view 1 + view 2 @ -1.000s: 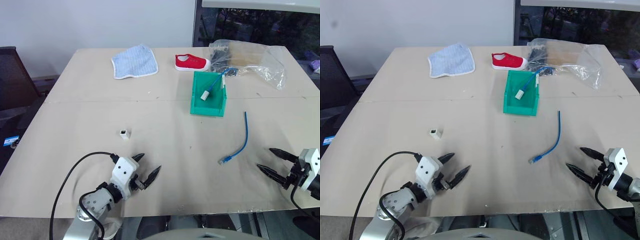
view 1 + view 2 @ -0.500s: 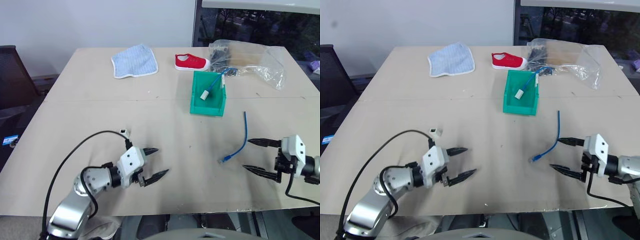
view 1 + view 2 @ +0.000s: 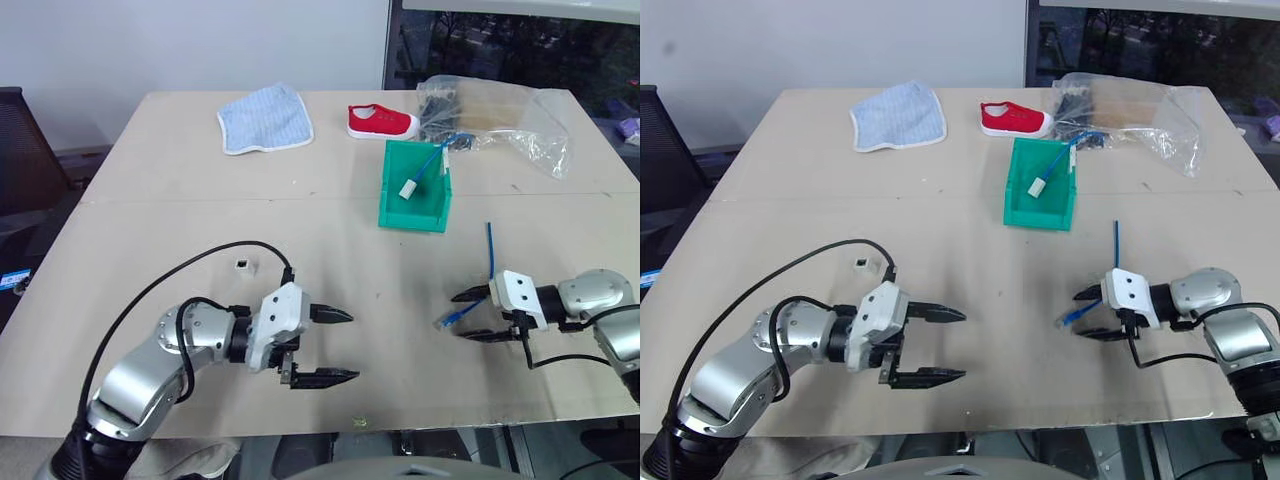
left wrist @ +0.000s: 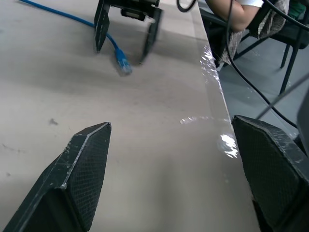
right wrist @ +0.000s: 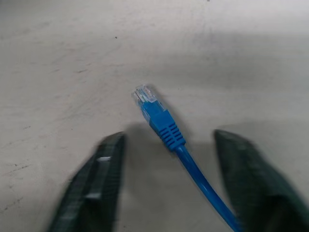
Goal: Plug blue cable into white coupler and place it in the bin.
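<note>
The blue cable lies loose on the table's right side, its clear plug pointing to the near left. My right gripper points left, open, with one finger on each side of the plug end and a gap on both sides. The white coupler sits alone on the left half of the table. In front of the coupler my left gripper hovers open with nothing in it, pointing right. The teal bin stands beyond the cable and holds a second blue cable plugged into a white coupler.
At the table's far end lie a blue-striped cloth, a red shoe and a clear plastic bag. The table's near edge runs close under both grippers. A black chair stands at the left.
My right gripper moved left up to the cable's plug and its fingers narrowed around it. The left gripper rose and swung round until it pointed right.
</note>
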Robot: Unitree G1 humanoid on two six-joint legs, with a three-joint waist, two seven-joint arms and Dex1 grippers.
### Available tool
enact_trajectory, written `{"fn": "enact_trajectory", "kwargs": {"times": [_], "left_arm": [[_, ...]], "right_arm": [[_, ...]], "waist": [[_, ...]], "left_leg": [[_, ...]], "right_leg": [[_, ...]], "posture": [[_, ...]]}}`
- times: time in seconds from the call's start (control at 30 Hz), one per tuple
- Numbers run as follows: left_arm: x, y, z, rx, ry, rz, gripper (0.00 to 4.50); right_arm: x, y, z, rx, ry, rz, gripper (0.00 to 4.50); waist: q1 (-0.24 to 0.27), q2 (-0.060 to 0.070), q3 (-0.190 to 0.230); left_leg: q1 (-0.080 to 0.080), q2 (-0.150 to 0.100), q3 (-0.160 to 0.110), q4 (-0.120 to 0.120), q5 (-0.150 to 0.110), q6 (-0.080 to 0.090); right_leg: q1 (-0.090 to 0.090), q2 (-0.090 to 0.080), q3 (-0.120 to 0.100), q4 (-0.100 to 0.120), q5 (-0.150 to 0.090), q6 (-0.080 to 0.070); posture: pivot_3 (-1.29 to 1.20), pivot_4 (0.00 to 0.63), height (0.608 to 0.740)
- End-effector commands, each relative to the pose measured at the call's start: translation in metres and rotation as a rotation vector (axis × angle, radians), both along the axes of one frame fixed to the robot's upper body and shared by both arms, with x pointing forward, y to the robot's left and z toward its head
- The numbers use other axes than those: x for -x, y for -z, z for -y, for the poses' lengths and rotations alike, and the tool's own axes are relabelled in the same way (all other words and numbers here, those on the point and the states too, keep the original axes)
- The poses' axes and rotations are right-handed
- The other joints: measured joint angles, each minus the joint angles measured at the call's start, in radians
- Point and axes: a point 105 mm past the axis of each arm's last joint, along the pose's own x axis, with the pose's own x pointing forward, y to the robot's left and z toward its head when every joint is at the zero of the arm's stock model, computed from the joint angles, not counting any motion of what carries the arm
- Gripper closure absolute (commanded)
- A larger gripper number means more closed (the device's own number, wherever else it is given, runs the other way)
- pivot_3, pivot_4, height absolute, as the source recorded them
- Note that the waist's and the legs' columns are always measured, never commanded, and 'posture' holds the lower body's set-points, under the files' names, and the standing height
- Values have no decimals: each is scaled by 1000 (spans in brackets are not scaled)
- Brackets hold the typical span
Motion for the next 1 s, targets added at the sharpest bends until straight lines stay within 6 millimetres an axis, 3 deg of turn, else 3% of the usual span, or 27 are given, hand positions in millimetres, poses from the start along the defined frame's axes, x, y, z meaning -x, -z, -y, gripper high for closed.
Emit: {"fn": "enact_trajectory", "kwargs": {"times": [0.03, 0.1, 0.3, 0.43, 0.57, 0.73, 0.83, 1.0], "left_arm": [[4, -6, 0, -2, 26, 52, 354], [3, -5, -2, -4, 20, 55, 354], [-3, -4, -5, -1, -9, 62, 354], [-16, -5, -10, -7, -50, 79, 354], [-30, -6, -16, -16, -83, 105, 354], [-44, -11, -18, 12, -156, 120, 354], [-55, -9, -22, 4, -210, 132, 354], [-81, -4, -18, -22, -287, 166, 354]], "right_arm": [[-5, -1, -6, 9, -48, 28, 3587], [-5, 0, -8, 15, -61, 26, 4453], [-10, -2, -24, -19, -85, 24, 4453], [-26, -13, -48, -75, -59, 10, 4453], [-58, -29, -76, -124, 2, -37, 4453], [-70, -31, -90, -121, 22, -106, 4453], [-77, -35, -92, -142, 48, -73, 3403], [-67, -54, -74, -295, 137, -41, 1118]], "waist": [[-1, 0, 0], [0, 0, 0], [-7, -1, 0], [-23, 0, 1], [-28, 0, 1], [-14, 0, 1], [-12, 0, 1], [-1, 0, 1]], "left_leg": [[0, 0, 0, 0, 0, 0], [1, 0, 0, 0, 0, 0], [2, 0, 0, 1, 0, 0], [2, 1, 0, 1, 0, 0], [2, 1, 0, 1, 0, 0], [-1, 0, -1, 1, 0, -1], [-18, -1, -2, 3, 3, -5], [-18, -1, -2, 4, 2, -3]], "right_leg": [[0, 0, 0, 0, 0, 0], [0, 0, 0, 0, -1, -2], [1, 1, 1, 1, -1, -2], [1, 2, 0, 2, 0, 0], [0, 1, 1, 2, 0, 0], [-2, 0, -1, 2, 0, 0], [-17, -1, -2, 3, 1, 1], [-18, -1, -3, 5, 1, 1]], "posture": [[0, 150, 740], [0, 150, 740], [0, 150, 740], [0, 150, 740], [0, 150, 740], [0, 150, 740], [0, 150, 740], [0, 150, 740]]}}
